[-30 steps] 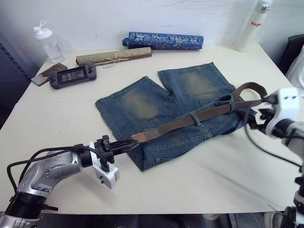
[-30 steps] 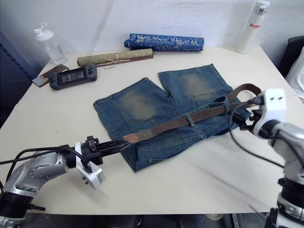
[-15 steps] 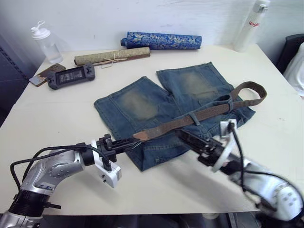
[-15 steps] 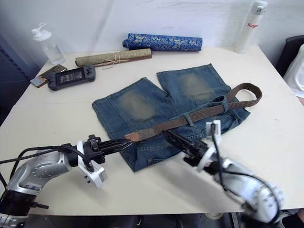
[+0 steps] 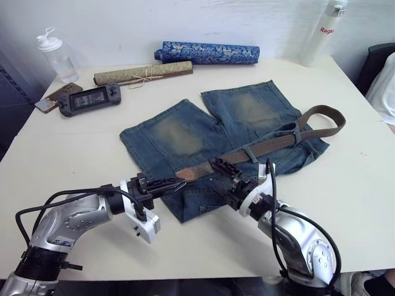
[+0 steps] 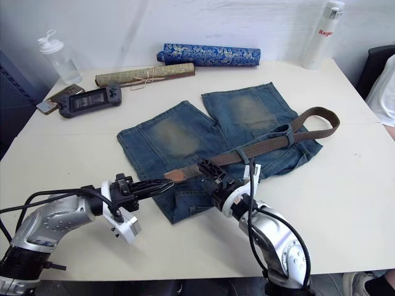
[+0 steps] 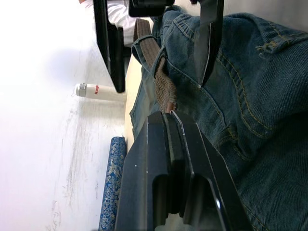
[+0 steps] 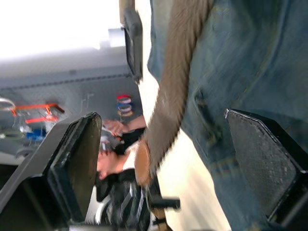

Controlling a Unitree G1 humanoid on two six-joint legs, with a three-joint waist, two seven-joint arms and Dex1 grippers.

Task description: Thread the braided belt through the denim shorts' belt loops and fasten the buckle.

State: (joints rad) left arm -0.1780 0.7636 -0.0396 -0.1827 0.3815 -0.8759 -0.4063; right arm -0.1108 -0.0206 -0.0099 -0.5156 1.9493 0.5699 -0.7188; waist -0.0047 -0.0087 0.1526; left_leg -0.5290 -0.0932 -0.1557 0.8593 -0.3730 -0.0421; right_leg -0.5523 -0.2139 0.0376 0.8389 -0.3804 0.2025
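Over the denim shorts [image 5: 203,132], left pincer [image 5: 174,183] clenched on braided belt [image 5: 259,149] tip (reddish leather), right pincer [image 5: 220,168] released astride it.

The white bottle [image 5: 321,34] at the table's far edge bears red lettering that begins "Rag".

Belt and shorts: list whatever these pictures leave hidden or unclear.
- Buckle: not made out at the belt's far curled end in the left eye view.
- Waistband loops: some cover bits of the belt on the shorts.
- Belt tip: the shut left end effector covers part of it in the left wrist view.
- Right wrist view: the belt is blurred between the open right end effector's fingers.
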